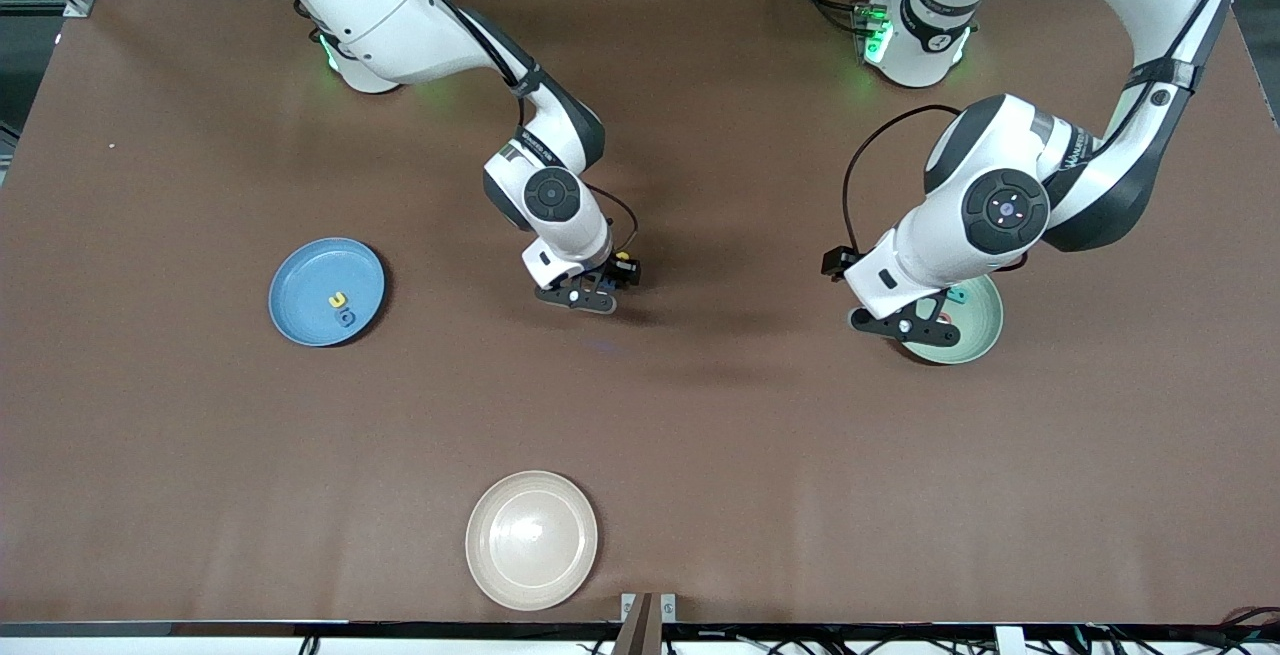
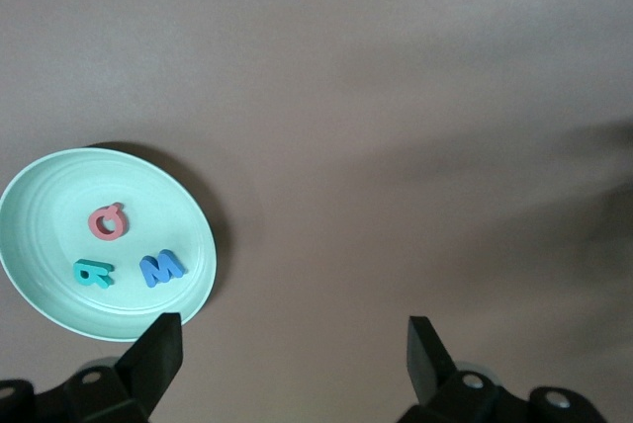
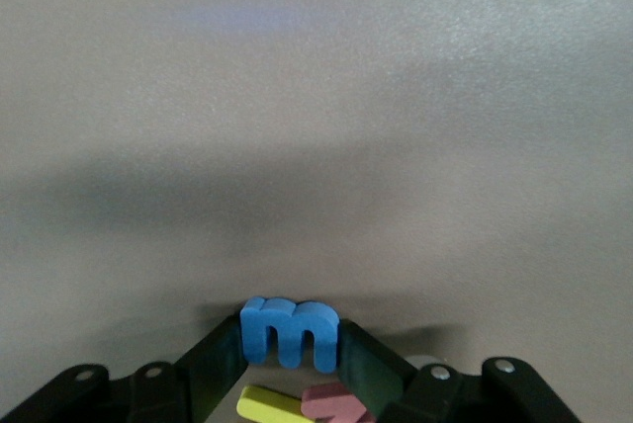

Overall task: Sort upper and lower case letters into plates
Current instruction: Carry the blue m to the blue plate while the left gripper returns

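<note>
My right gripper [image 1: 590, 293] [image 3: 290, 339] is low over the middle of the table, shut on a blue lower-case m [image 3: 290, 329] that stands upright between its jaws. A yellow letter [image 3: 272, 405] and a pink-red letter [image 3: 334, 403] lie on the table just under the hand. The blue plate [image 1: 300, 280] holds a yellow letter [image 1: 338, 299] and a blue one [image 1: 346, 316]. The mint plate [image 1: 975, 325] [image 2: 45, 196] holds a red Q [image 2: 108, 221], a teal letter [image 2: 94, 272] and a blue M [image 2: 161, 267]. My left gripper [image 1: 915, 328] [image 2: 294, 329] hangs open and empty over that plate's rim.
A cream-white plate [image 1: 531, 539] sits near the table's front edge, nearest the front camera, with nothing on it. Brown table [image 1: 750, 435] stretches between the three plates.
</note>
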`<control>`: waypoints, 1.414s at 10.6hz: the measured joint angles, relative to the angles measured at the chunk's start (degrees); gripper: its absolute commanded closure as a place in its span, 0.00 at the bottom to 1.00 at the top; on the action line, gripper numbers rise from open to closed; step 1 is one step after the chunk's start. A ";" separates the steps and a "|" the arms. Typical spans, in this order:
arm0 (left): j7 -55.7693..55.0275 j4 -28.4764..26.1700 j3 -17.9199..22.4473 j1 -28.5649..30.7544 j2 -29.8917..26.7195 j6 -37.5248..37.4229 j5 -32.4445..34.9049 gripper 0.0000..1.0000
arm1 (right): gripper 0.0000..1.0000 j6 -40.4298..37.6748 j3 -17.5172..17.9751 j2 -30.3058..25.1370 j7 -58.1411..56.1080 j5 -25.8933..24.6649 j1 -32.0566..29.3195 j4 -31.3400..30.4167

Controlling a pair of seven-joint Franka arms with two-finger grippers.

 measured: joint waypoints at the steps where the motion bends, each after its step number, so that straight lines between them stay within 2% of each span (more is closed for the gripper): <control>1: 0.00 0.22 -0.14 -0.23 0.00 0.00 0.00 0.00 | 1.00 -3.45 0.01 -0.26 0.00 0.00 -0.16 1.27; 3: -0.08 0.25 -0.26 -0.87 0.00 0.00 0.00 0.00 | 1.00 -9.71 0.26 -1.29 0.05 0.28 -1.46 4.76; 6: -1.41 0.26 -0.31 -2.00 0.01 0.02 0.01 0.00 | 1.00 -12.95 0.92 -3.51 -1.03 1.78 -5.81 6.36; 12: -13.30 0.01 -0.32 -11.90 0.34 5.29 0.02 0.00 | 1.00 -17.82 1.08 -4.42 -3.65 2.12 -9.06 6.33; 15: -16.56 -0.21 -0.23 -15.21 1.93 7.46 2.44 0.00 | 1.00 -27.05 1.06 -7.91 -11.55 2.15 -16.21 6.34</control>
